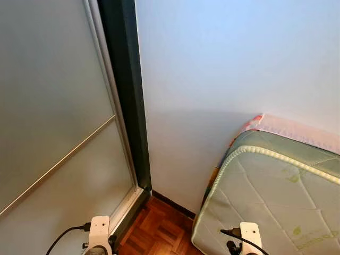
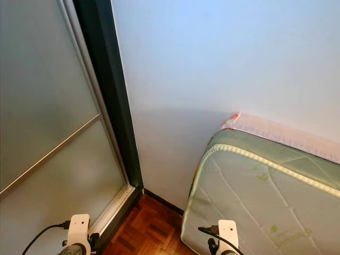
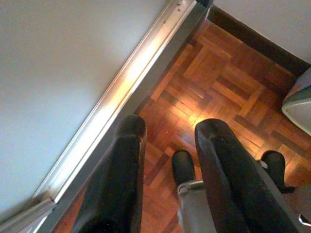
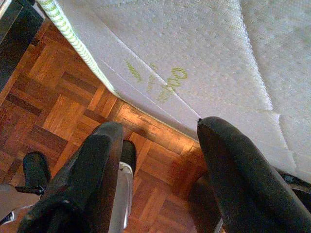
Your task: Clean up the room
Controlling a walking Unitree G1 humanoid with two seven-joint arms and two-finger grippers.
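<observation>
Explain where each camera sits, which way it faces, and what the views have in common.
Left eye view: head camera, aimed forward and down at the pale wall, frosted sliding door and quilted green-trimmed mattress; both wrists at the bottom.
Right eye view: the same scene.
Left wrist view: along the open left gripper at the wooden parquet floor and door track.
Right wrist view: along the open right gripper at floor and mattress.
All share the floor and the mattress.

Left gripper [image 3: 167,131] hanging low, jaws apart, right gripper [image 4: 158,128] likewise, both seemingly empty
</observation>
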